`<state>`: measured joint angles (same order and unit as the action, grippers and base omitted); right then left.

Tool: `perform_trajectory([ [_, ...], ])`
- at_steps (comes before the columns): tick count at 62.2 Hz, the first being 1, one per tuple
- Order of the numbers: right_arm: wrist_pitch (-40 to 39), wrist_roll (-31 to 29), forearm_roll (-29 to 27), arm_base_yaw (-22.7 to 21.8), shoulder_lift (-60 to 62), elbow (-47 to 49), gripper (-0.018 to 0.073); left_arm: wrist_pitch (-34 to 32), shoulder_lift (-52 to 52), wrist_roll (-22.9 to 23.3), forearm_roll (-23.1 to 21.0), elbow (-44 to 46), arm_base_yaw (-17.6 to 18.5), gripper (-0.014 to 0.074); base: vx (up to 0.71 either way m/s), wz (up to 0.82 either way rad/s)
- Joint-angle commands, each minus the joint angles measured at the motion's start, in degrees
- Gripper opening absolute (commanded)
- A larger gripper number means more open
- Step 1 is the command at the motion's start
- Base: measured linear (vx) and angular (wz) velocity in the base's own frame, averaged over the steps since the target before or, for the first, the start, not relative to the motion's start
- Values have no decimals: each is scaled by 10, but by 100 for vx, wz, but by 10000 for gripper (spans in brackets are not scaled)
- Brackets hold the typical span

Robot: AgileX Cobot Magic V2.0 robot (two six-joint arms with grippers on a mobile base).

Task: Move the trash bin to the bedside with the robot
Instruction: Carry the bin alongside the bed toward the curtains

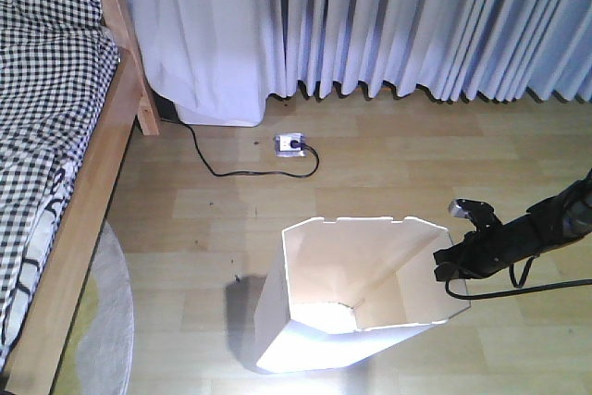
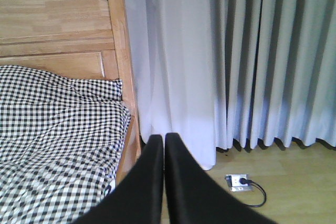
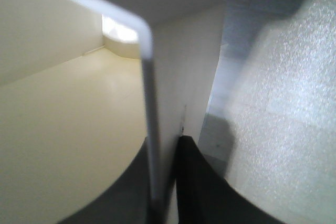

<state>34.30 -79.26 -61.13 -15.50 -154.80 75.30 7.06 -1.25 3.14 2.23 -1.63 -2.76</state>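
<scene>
The white trash bin [image 1: 344,298] is held above the wooden floor in the front view, right of the bed [image 1: 55,136] and some way from it. My right gripper [image 1: 447,261] is shut on the bin's right rim. In the right wrist view the thin white bin wall [image 3: 148,103] runs between the two black fingers [image 3: 194,182], one inside and one outside. My left gripper [image 2: 164,145] is shut and holds nothing. It points toward the bed's checked bedding [image 2: 52,135] and wooden post [image 2: 122,51].
White curtains [image 1: 398,16] hang along the far wall. A power strip [image 1: 290,144] with a black cable [image 1: 222,168] lies on the floor between the curtains and the bin. A pale rug [image 1: 111,312] lies beside the bed frame.
</scene>
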Motion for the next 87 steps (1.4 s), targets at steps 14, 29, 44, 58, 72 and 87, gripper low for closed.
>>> perform_trajectory([
  [14,120,-3,-37,-2,49,7,-5,-42,-3,3,-3,12,1,-6,21,6],
  [29,120,-3,-37,-2,49,7,-5,-42,-3,3,-3,12,1,-6,18,5],
  [44,120,-3,-37,-2,49,7,-5,-42,-3,3,-3,12,1,-6,17,5],
  [58,120,-3,-37,-2,49,7,-5,-42,-3,3,-3,12,1,-6,17,6],
  [72,120,-3,-37,-2,49,7,-5,-42,-3,3,-3,12,1,-6,17,3],
  [87,120,-3,-37,-2,49,7,-5,-42,-3,3,-3,12,1,-6,16,-5],
])
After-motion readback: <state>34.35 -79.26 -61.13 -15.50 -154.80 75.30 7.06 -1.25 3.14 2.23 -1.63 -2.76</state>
